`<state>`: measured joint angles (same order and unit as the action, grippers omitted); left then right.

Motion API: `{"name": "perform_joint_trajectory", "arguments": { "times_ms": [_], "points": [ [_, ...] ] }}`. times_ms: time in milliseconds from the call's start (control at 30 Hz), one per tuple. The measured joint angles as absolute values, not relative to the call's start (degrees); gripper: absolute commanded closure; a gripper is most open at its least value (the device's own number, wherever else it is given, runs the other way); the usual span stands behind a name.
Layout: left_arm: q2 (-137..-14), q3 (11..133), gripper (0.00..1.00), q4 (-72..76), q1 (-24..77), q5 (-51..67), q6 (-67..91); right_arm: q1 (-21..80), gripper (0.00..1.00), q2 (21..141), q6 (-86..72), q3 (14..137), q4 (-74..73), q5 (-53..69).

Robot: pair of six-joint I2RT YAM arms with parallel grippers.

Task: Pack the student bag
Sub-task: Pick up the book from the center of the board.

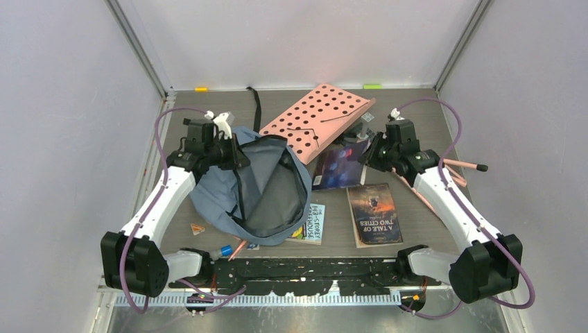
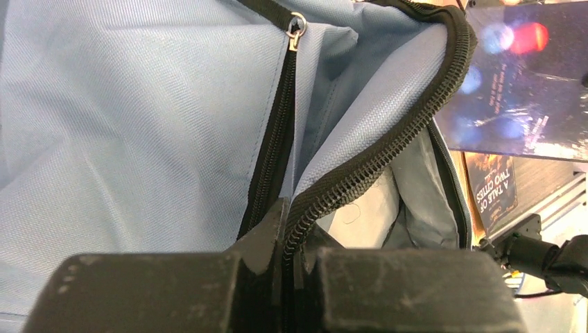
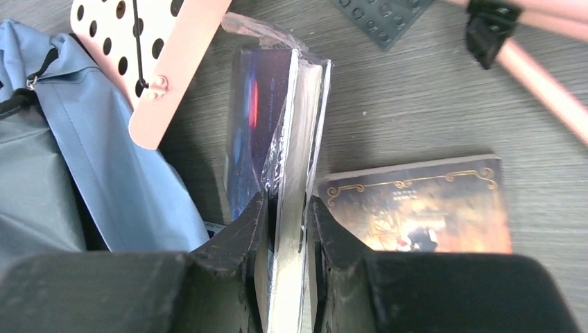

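Observation:
The student bag (image 1: 222,198) lies at centre left, dusty blue, its grey inside (image 1: 274,194) gaping open. My left gripper (image 1: 239,156) is shut on the bag's black zipper edge (image 2: 388,146) and holds that rim up; in the left wrist view the gripper (image 2: 295,222) pinches the zipper tape against the blue fabric (image 2: 139,125). My right gripper (image 1: 367,156) is shut on a dark-blue, plastic-wrapped book (image 1: 340,166) held up at a slant just right of the bag. In the right wrist view the gripper (image 3: 286,215) clamps that book (image 3: 277,104) across its thickness.
A pink perforated board (image 1: 319,118) leans behind the held book. "A Tale of Two Cities" (image 1: 374,211) lies flat below my right gripper. A light book (image 1: 308,225) pokes out under the bag's front. Pink rods (image 1: 461,166) lie at the right, a grey studded plate (image 3: 385,17) nearby.

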<state>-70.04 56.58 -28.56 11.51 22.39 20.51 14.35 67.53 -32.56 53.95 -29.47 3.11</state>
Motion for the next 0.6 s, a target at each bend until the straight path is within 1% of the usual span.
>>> {"name": "perform_joint_trajectory", "arguments": {
  "times_ms": [167, 300, 600],
  "points": [
    [-69.8, 58.7, 0.97, -27.6, 11.5, 20.5, 18.8, 14.4, 0.99, 68.2, -27.5, 63.4, -41.3, 0.1],
    [-69.3, 60.6, 0.96, -27.2, 11.5, 19.2, 18.0, 15.7, 0.99, 71.2, -23.5, 72.0, -51.0, -2.3],
    [-67.7, 60.9, 0.96, -26.3, 11.5, 18.0, 17.9, 25.3, 0.99, 81.1, -18.4, 88.3, -64.9, -8.0]
  ]
}}
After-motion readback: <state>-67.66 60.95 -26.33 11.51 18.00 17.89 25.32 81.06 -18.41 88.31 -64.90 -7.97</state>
